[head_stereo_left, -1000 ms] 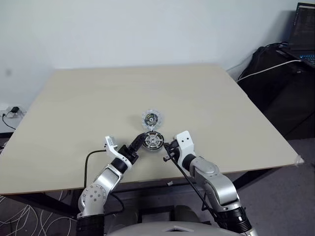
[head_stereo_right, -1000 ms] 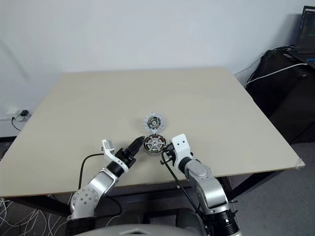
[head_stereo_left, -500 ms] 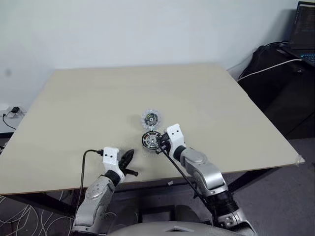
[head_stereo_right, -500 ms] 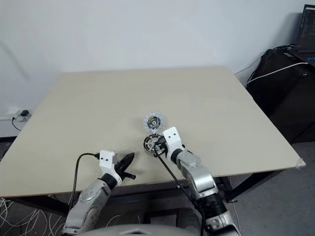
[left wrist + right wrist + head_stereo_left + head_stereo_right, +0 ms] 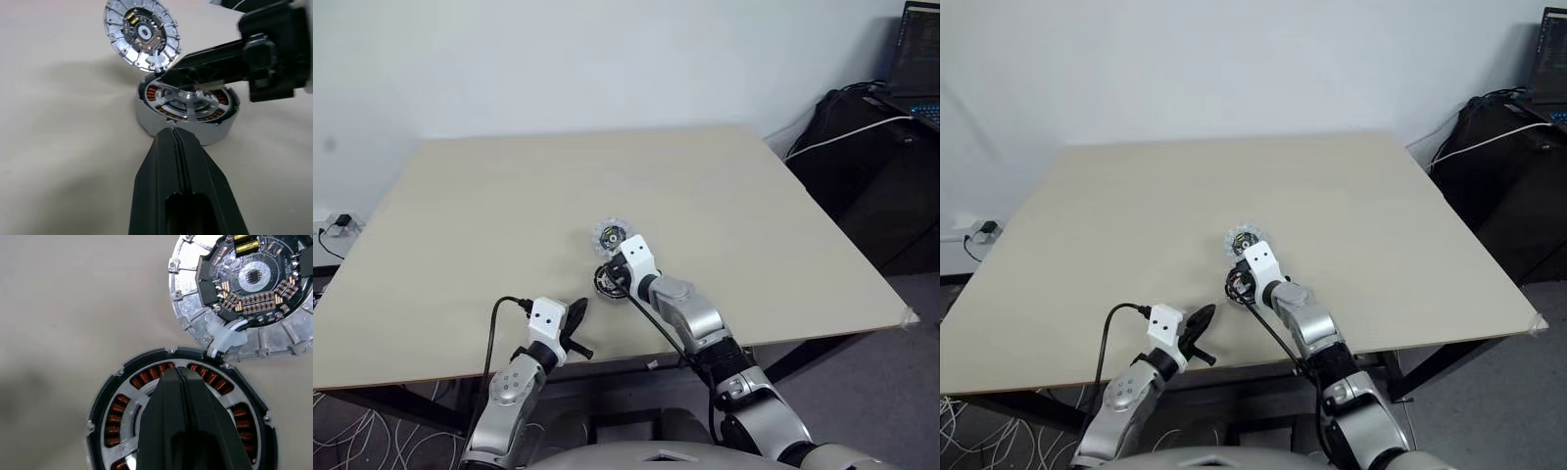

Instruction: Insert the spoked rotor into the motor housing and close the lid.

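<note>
The right gripper (image 5: 177,374) has its two black fingers pressed together with nothing between them. It hangs directly over the motor housing (image 5: 122,406), fingertips above the far part of the copper winding ring. Whether the tips touch the part cannot be told.

The spoked rotor (image 5: 188,100) sits inside the housing: silver spokes and hub lie over the copper windings, within the dark rim. The assembly rests on the table (image 5: 460,215), near its near edge, about mid-width.

The lid (image 5: 244,289) stands tilted up just beyond the housing on the far side, edge to edge with it, dark circuit face toward the near side.

The left gripper (image 5: 174,134) is likewise fully closed and empty. It is near and to the left of the housing, apart from it, fingertips pointing toward it.
</note>
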